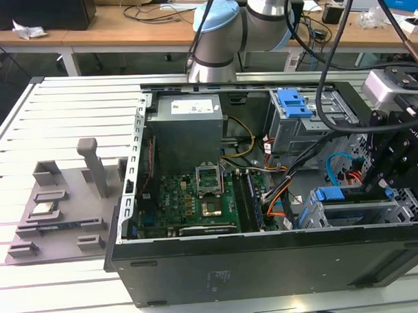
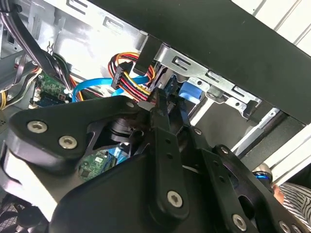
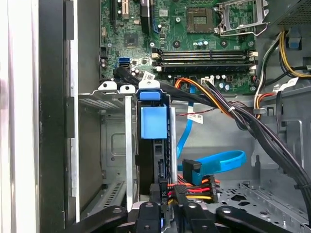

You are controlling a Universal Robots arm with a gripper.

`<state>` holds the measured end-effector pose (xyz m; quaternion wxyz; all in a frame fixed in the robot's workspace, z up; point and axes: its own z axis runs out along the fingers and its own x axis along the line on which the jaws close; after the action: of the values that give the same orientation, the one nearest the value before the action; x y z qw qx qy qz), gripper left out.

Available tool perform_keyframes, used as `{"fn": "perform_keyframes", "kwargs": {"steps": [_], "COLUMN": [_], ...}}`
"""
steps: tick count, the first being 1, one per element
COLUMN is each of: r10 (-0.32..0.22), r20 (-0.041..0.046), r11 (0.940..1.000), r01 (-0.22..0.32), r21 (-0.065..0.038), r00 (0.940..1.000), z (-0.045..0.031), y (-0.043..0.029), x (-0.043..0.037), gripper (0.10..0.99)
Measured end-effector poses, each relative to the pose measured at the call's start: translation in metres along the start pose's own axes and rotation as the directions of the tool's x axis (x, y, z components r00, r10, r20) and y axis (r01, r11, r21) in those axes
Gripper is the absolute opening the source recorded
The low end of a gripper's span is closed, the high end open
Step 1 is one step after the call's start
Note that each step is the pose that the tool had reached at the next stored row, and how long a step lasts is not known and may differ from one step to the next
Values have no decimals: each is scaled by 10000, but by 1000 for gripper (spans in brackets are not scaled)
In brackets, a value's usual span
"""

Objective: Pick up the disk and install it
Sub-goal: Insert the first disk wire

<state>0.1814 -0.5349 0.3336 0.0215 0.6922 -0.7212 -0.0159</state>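
Task status: the disk [image 3: 153, 121] is off the surface [image 1: 57, 120] and stands on edge in a slot of the grey metal drive cage [image 3: 114, 145], blue carrier rails along its edges and a blue tab on its face. Pickup is judged complete. Insertion is judged under way but not confirmed finished, because full seating and latching cannot be verified. Nearest the camera in the first wrist view, the gripper [image 3: 165, 206] sits at the open mouth of the drive cage, in line with the near end of the disk; the disk runs from there into the cage. Whether the jaws are clamped on the disk or released cannot be determined, since the contact zone is hidden behind the linkage. Just beside the drive cage, on its open side, a bundle of red, yellow and black power leads [image 3: 194, 187] and a flat blue data cable [image 3: 218, 160] lie close to the disk's near end; no connection to the disk is visible. Beyond the drive cage lies the motherboard [image 3: 194, 48]. In the exterior view, a second cage with a blue latch [image 1: 294, 102] stands farther from the drive cage, toward the arm's base.
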Motion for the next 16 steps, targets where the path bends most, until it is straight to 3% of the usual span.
{"fn": "perform_keyframes", "kwargs": {"steps": [2,4,8,9,12,16], "r10": [0,0,1,2,0,1], "r20": [-8,-8,-5,-5,-7,-6], "r11": [10000,10000,10000,10000,10000,10000], "r01": [0,0,-1,-2,0,-1], "r21": [2,1,1,1,1,1], "r00": [10000,10000,10000,10000,10000,10000], "z": [-14,-92,-369,-414,-619,-626], "y": [1,5,23,26,38,38], "x": [1,-3,-84,-92,-115,-115], "gripper": [247,247,235,169,106,106]}}
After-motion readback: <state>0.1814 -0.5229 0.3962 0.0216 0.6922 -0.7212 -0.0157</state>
